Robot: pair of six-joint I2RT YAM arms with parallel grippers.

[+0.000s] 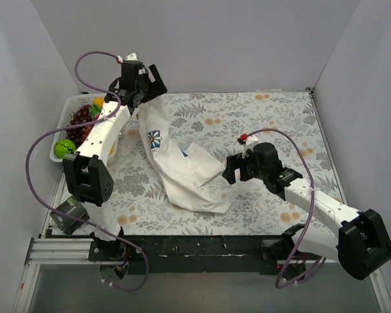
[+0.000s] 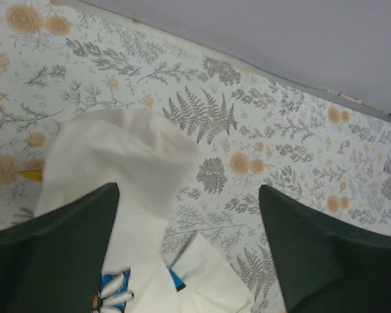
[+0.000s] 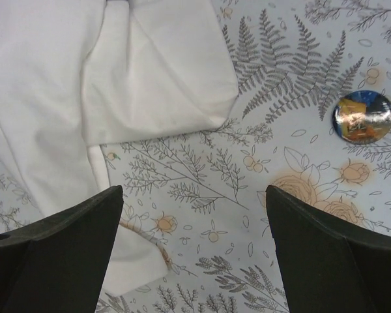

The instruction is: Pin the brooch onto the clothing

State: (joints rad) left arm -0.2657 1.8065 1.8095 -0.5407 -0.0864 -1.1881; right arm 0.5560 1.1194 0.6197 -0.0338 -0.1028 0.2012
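Far left: basket (image 1: 68, 107) of fruit by the table edge. Left gripper (image 1: 143, 85) is at the far-left corner, over the top end of the T-shirt (image 1: 182, 173). Its jaws are wide apart with nothing clamped. Its wrist view shows a fabric bulge lying between the fingers (image 2: 52, 248); contact can't be told. The T-shirt lies crumpled in a diagonal strip on the floral tablecloth (image 1: 267, 124), flower print (image 1: 154, 139) facing up. Right gripper (image 1: 229, 171) sits just right of the shirt's lower half, jaws wide apart, empty. The brooch (image 3: 363, 116) lies flat on the tablecloth right of a folded shirt edge, apart from it, shiny yellow-and-blue face up. It is hidden in the top view.
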